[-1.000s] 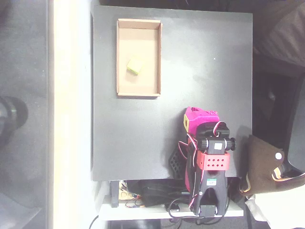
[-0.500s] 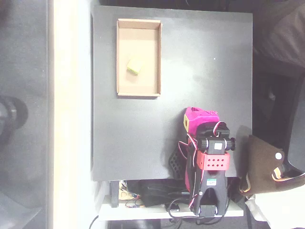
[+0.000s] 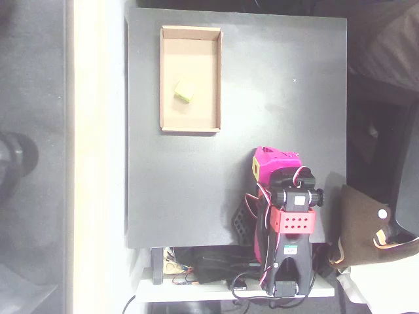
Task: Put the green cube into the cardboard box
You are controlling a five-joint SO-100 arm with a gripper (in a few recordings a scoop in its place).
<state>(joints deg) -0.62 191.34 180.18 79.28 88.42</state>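
The green cube [image 3: 183,91] lies on the floor of the cardboard box [image 3: 167,78], a little left of the middle, with nothing touching it. The box sits on the black table near its far left corner in the overhead view. My magenta gripper [image 3: 263,163] is folded back over the arm's base at the table's near right side, far from the box and cube. Its fingers are tucked under the wrist, so how the jaws stand is hidden. Nothing is seen held in it.
The black table top [image 3: 281,98] stretches wide between the box and the arm. The arm's red and black base [image 3: 291,242] and its cables overhang the near edge. A brown object [image 3: 363,226] lies off the table at the right.
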